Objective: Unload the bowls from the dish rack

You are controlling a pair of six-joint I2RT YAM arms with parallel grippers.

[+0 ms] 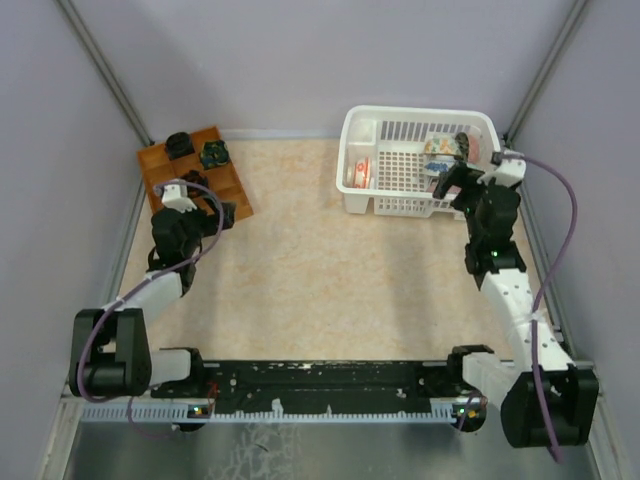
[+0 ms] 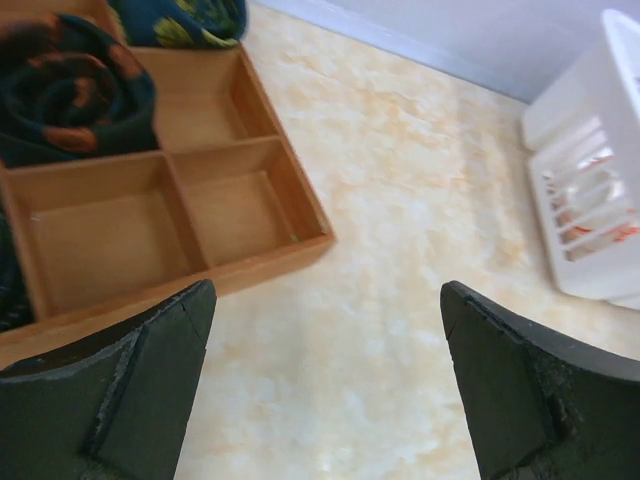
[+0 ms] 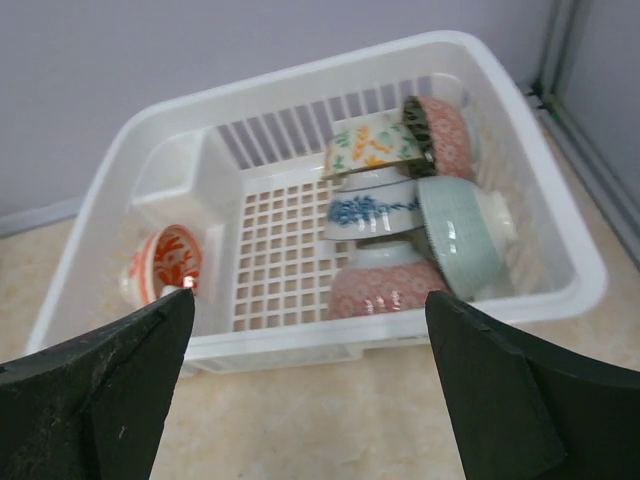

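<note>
Right gripper (image 3: pixel 308 300), open and empty, just before dish rack (image 3: pixel 585 270), left gripper (image 2: pixel 325 290) likewise, well apart from it; hazard: bowls (image 3: pixel 400 230) crowded at rack's right end, so lifting one may topple neighbours.

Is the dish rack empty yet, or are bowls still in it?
Not empty. The dish rack holds a cluster of bowls at one end and a single orange-red bowl at the other.

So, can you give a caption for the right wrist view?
Open right gripper facing the dish rack with bowls inside.
</note>
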